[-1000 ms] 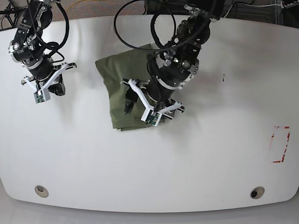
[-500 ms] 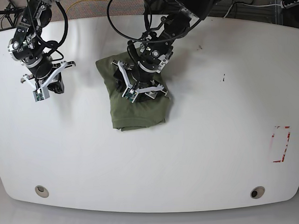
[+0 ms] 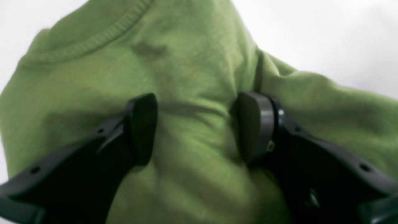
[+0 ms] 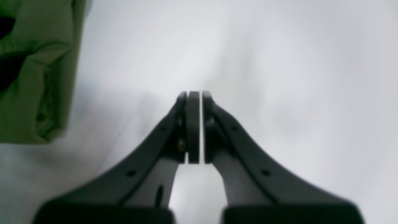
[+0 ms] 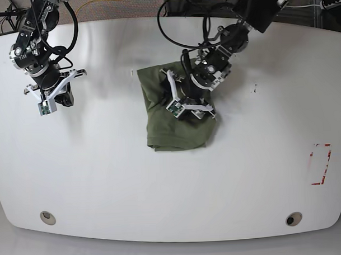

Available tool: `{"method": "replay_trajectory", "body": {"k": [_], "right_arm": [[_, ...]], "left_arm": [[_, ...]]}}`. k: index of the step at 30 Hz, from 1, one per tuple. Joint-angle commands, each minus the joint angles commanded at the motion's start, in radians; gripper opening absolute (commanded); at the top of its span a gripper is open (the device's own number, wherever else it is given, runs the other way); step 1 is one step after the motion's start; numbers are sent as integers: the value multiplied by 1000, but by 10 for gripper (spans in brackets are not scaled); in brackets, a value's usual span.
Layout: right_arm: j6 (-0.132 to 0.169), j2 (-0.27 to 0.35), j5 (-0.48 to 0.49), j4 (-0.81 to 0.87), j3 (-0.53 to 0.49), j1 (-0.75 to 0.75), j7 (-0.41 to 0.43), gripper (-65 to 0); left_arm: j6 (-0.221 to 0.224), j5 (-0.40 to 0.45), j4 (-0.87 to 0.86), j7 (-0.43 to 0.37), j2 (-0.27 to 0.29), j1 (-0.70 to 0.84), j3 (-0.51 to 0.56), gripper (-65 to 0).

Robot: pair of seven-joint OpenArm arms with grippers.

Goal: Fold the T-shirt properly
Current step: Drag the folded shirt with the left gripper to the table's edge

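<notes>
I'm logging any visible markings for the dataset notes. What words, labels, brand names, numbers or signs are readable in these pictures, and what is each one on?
No text can be read in any view.
T-shirt: no label or print shows on the folded cloth.
Left gripper and right gripper: plain black fingers, no markings.
Table: a red outlined rectangle near its edge, a mark with no letters.
Small green boards on the wrists in the base view: too small to read.

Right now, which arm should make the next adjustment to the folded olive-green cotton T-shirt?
Left. The left gripper is directly on the folded olive-green cotton T-shirt, jaws open with cloth between them. The right gripper is shut over bare white table, well off to the shirt's side, so it would need to travel first.
</notes>
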Motion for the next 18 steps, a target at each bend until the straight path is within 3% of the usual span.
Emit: {"method": "replay_trajectory", "body": {"k": [7, 14, 18], "right_arm": [[0, 0, 0, 0, 0, 0, 0, -640], [2, 0, 0, 0, -2, 0, 0, -640], [2, 0, 0, 14, -6, 0, 0, -640]], "left_arm": [[-133, 0, 72, 0, -149, 54, -172, -271], [-336, 0, 74, 0, -282, 112, -404, -271], [-414, 0, 72, 0, -342, 143, -505, -271]]}}
